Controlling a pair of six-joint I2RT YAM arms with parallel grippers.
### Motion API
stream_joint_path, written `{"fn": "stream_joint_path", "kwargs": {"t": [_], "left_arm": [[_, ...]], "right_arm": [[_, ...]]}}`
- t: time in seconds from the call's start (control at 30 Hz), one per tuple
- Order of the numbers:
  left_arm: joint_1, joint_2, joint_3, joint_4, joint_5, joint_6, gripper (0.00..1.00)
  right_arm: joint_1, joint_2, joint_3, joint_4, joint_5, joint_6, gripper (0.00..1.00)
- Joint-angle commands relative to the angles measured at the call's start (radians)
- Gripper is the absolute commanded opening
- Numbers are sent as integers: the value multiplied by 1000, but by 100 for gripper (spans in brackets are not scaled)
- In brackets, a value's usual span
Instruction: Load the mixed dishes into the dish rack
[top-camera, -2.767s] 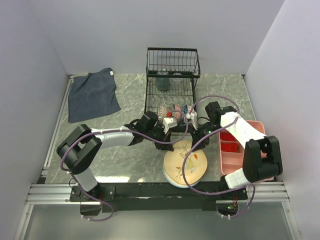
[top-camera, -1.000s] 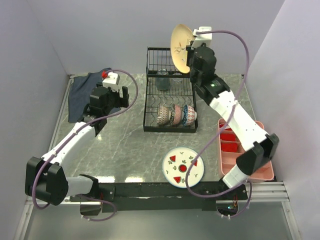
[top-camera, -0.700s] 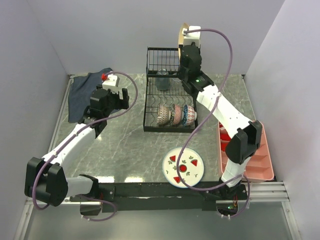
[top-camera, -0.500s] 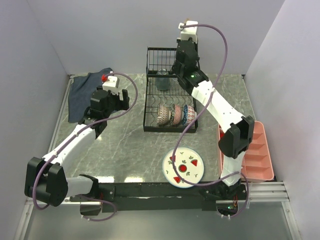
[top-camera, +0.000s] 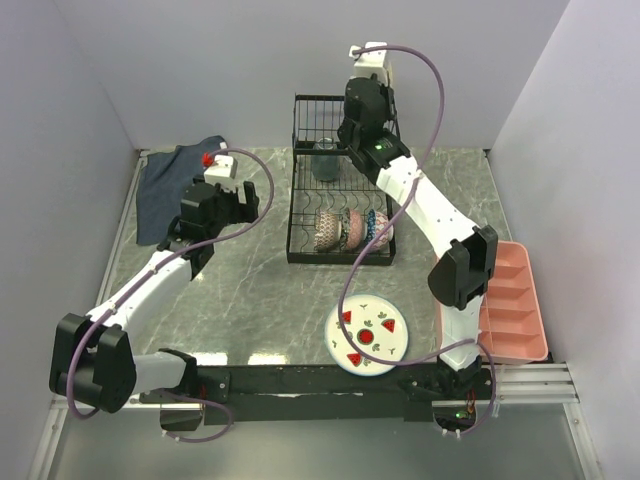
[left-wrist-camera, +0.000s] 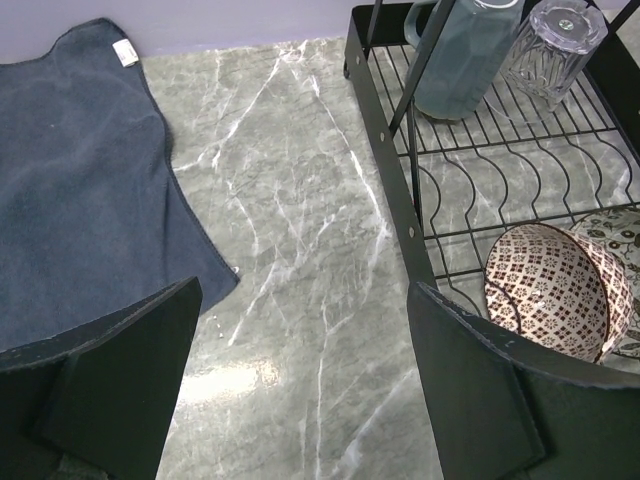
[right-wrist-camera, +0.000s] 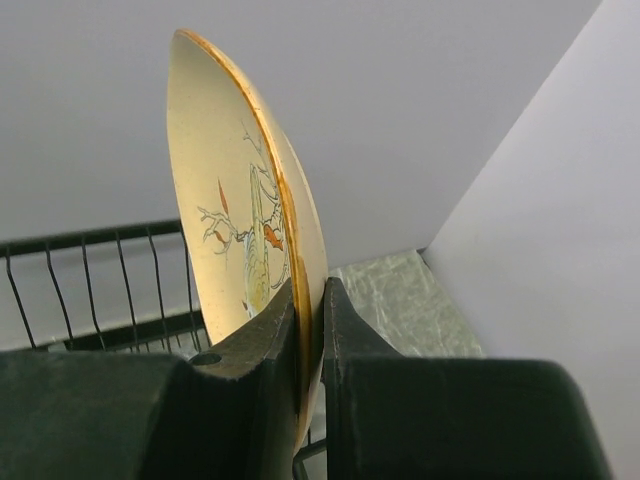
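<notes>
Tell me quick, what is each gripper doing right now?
Left gripper: open, holding nothing.
Right gripper: closed on the peach plate, pinching its rim.

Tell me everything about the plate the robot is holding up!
The plate is peach with an orange rim and a drawing of a bird on bare branches with orange leaves. It looks like glazed pottery. It stands on edge in the air, its lower rim pinched by the right claw. The black rack is behind it. Nothing else seems to touch it.
</notes>
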Motion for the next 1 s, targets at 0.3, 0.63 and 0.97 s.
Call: {"fn": "stream_joint_path", "kwargs": {"t": [0.3,0.63,0.97], "left_arm": [[8,-2,5,38,28,-26,91],[8,34,30,35,39,-33,91],[8,60,36,53,56,-53,92]], "right_arm": [[-30,6,62,11,24,88,0],[-34,-65,53,-85,58,156,0],[-21,-134,-42,-41,97,98,0]]}}
